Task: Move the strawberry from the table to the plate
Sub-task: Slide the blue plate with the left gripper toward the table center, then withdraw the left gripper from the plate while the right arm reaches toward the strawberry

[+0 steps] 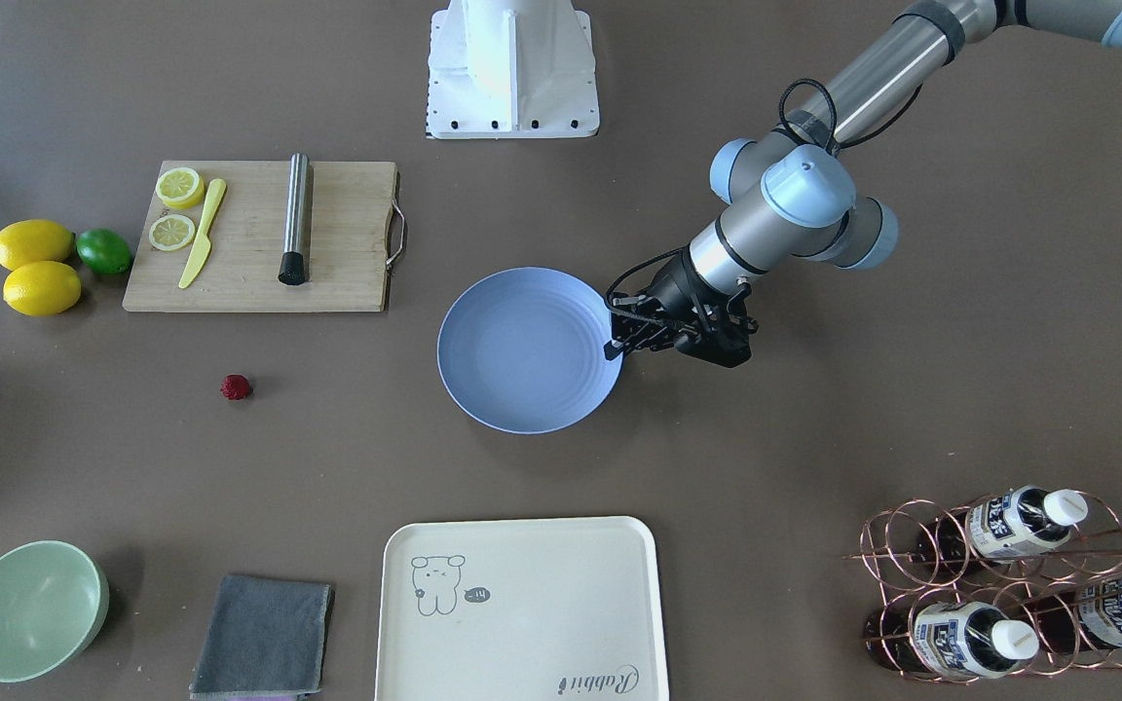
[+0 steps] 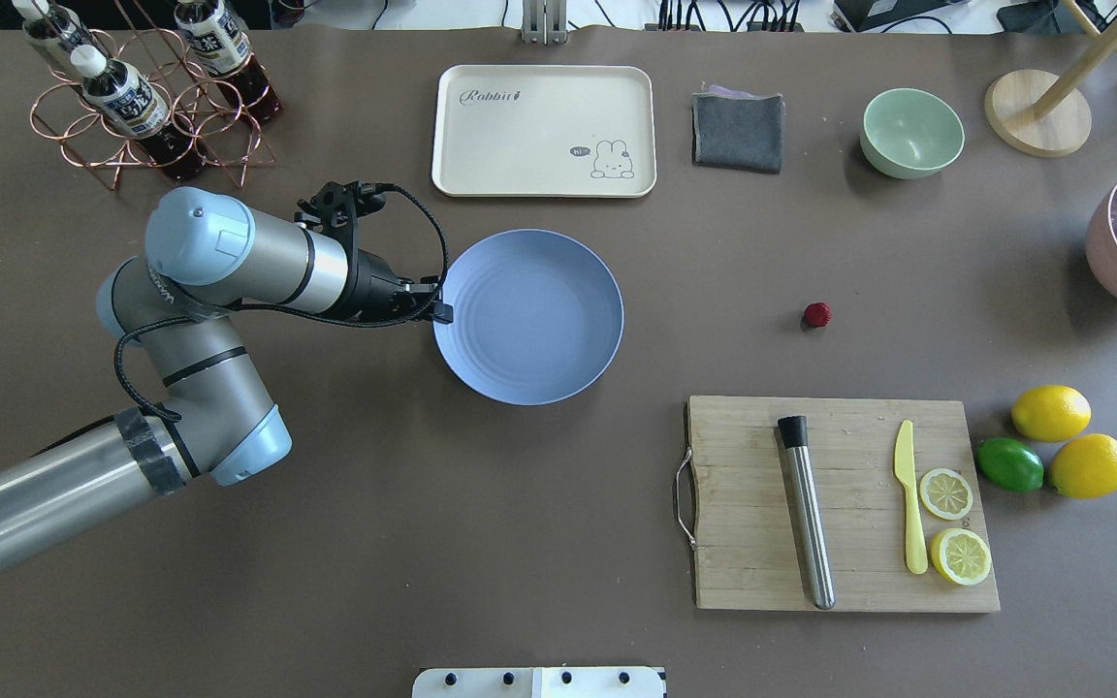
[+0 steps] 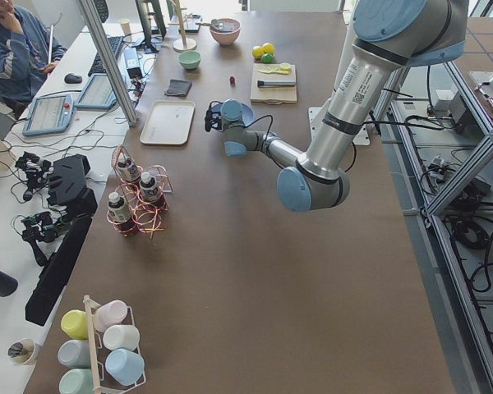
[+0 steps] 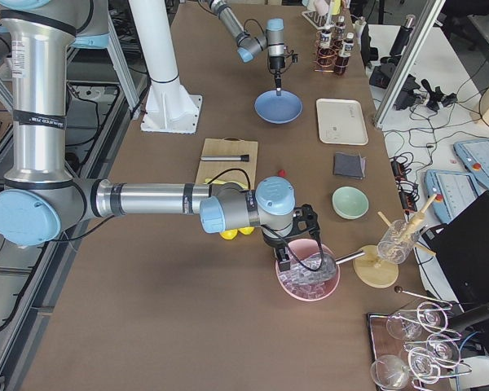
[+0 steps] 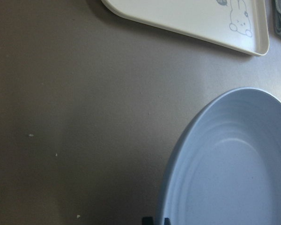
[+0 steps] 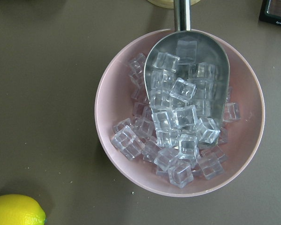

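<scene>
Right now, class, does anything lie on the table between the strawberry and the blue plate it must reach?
Nothing visible does. In the overhead view the strawberry lies on bare table, with an open stretch to the plate. The cutting board sits off that line, nearer the robot.

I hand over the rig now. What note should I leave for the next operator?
Left gripper: at the plate rim, fingers close together; whether they grip it is unclear.
Right gripper: over the ice bowl; open or shut, I cannot tell.
Strawberry: on the table, apart from the plate, untouched.
Done: nothing yet.
Left: grasp the strawberry, put it on the plate.
</scene>
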You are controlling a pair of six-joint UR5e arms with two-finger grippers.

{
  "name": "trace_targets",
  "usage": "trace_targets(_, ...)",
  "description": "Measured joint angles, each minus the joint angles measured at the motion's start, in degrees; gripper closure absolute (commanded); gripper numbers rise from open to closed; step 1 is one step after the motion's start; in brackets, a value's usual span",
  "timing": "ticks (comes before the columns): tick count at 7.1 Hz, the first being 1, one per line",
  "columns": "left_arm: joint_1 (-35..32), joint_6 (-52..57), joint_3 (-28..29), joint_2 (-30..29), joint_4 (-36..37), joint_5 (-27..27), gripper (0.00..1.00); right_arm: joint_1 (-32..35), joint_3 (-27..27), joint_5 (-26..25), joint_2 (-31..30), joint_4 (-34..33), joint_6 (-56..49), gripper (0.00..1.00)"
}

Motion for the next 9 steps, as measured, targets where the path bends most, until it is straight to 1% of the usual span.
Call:
trace_targets(1,0.4,0.1,0.7,-0.3,0.1,0.8,0.03,-0.1,0.0,0.0,0.0,0.0,0.0,0.00)
trace_targets(3,0.8,0.8,1.1,-0.3,-0.1,2.1,0.02,-0.6,0.1,-0.3,0.0,0.9,-0.2,0.00)
trace_targets(5,0.1,1.4,-0.3,0.5,0.1,2.9,0.02,-1.9,0.3,-0.7,0.5,4.1,0.6,0.00)
trace_targets(6,-1.7,2.3,-1.7,2.2,0.3,1.7,0.01,-3.6,0.7,-1.2,1.6,5.4,4.6,0.00)
trace_targets(7,-4.4,4.0,-3.8,4.7,0.4,-0.8,0.01,-6.4,1.2,-2.7,3.1,7.0,11.2,0.00)
trace_targets(8,-7.8,6.6,-6.5,8.1,0.4,-4.1,0.00,-10.8,1.5,-5.4,4.9,8.9,19.8,0.00)
trace_targets(9,-12.4,10.9,-9.1,12.1,0.4,-8.9,0.00,-16.2,1.6,-8.9,7.5,9.8,29.5,0.00)
